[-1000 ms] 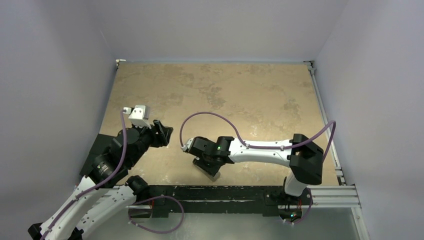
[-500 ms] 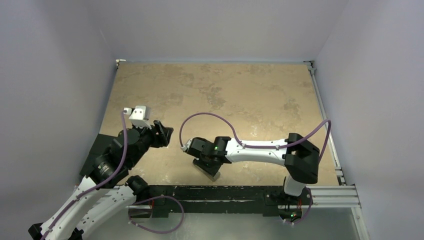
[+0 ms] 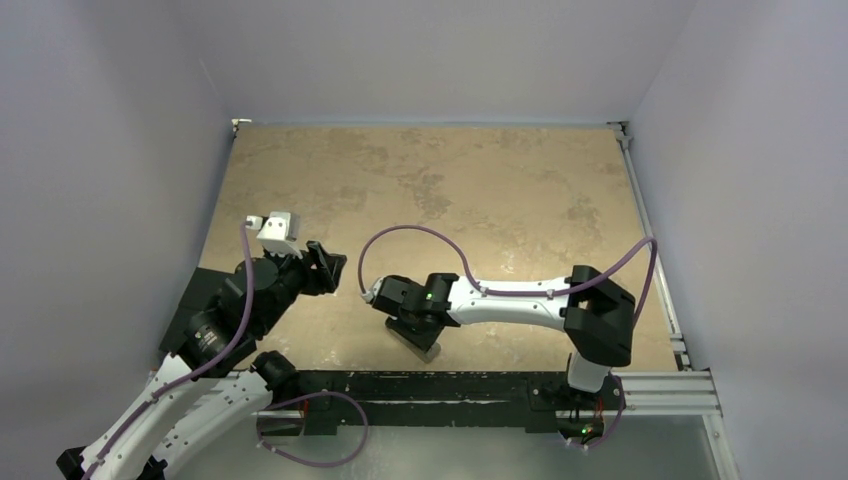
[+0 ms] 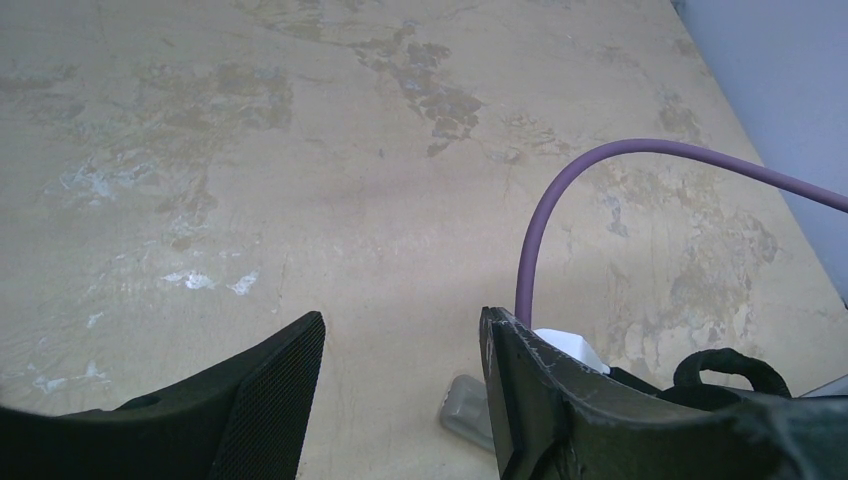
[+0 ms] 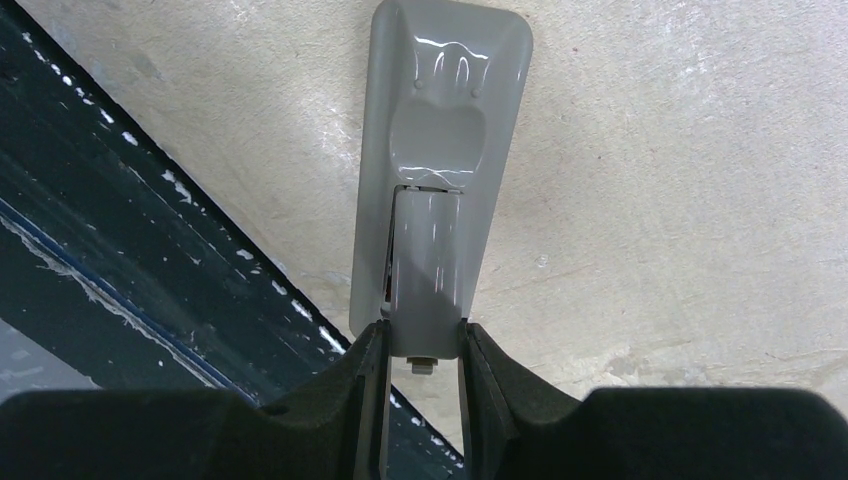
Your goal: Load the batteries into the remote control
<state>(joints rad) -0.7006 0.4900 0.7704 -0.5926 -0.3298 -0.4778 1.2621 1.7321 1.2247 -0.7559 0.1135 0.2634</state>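
Since the earlier frames the right arm's elbow has slid a little toward 9 o'clock, while its wrist stays low over the same spot and the left arm has not shifted. Right gripper [image 5: 423, 350] pinches the near end of the grey cover piece [image 5: 428, 260], one finger touching each long edge. The cover lies tilted over the battery recess in the grey back of the remote control [image 5: 445, 110], which lies face down and runs toward 12 o'clock from the fingers. A black rail [image 5: 120, 250] passes at 8 o'clock. From above, the remote rests at 6 o'clock on the table [image 3: 480, 190], near its front edge. Left gripper [image 4: 400, 330] hangs at 8 o'clock, jaws spread and holding nothing, a purple cable [image 4: 560, 200] arching beyond it.
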